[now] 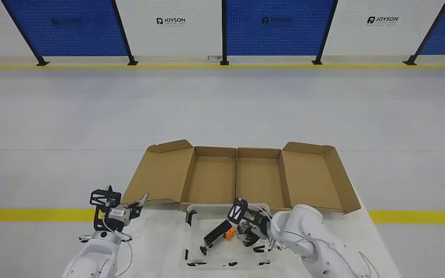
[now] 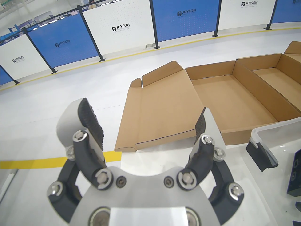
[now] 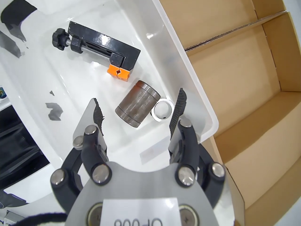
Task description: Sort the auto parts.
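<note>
Right hand [image 3: 138, 97] wide open, empty, over steel cylinder [image 3: 137, 106] lying in clear bin [image 3: 188, 71]. Silver ring [image 3: 162, 110] just beside cylinder end; orange-tipped black clamp [image 3: 103, 48] near. Left hand [image 2: 143, 106] open, empty, at bin's 9 o'clock. Cardboard box [image 1: 212, 181] at bin's 12 o'clock.

Dull metal cylinder [image 3: 137, 106], glossy plastic bin [image 3: 77, 81]

A black screw clamp [image 3: 101, 48] with orange jaw pads lies flat in the clear plastic bin [image 3: 180, 48]. Near the pads a dull metal cylinder [image 3: 137, 106] lies on its side, with a small silver ring [image 3: 162, 111] just beside one end.
</note>
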You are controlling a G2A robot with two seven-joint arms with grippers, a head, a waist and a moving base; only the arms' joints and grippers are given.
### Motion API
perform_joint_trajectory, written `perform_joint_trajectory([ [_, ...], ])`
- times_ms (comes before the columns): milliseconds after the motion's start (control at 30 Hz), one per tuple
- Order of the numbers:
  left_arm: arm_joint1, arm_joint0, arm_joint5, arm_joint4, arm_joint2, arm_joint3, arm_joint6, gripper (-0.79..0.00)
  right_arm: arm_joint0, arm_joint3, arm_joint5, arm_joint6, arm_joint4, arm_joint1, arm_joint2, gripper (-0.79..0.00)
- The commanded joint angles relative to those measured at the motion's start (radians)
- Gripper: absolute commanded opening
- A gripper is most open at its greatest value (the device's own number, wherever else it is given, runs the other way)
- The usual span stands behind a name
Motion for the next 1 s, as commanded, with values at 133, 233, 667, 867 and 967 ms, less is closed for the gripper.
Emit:
perform_joint_trajectory([
  [133,0.0,0.0,0.0,0.0,0.0,0.0,0.0,0.0,0.051,0.052,0.011,0.052,0.025,-0.01,-0.046,-0.126],
  [233,0.0,0.0,0.0,0.0,0.0,0.0,0.0,0.0,0.089,0.092,0.009,0.084,0.053,-0.018,-0.073,-0.12],
  [667,0.0,0.0,0.0,0.0,0.0,0.0,0.0,0.0,0.197,0.186,0.048,0.163,0.133,-0.045,-0.157,0.0],
  [867,0.0,0.0,0.0,0.0,0.0,0.0,0.0,0.0,0.219,0.186,0.042,0.159,0.026,-0.057,-0.236,0.0],
  [967,0.0,0.0,0.0,0.0,0.0,0.0,0.0,0.0,0.236,0.193,0.044,0.154,-0.013,-0.068,-0.282,0.0],
])
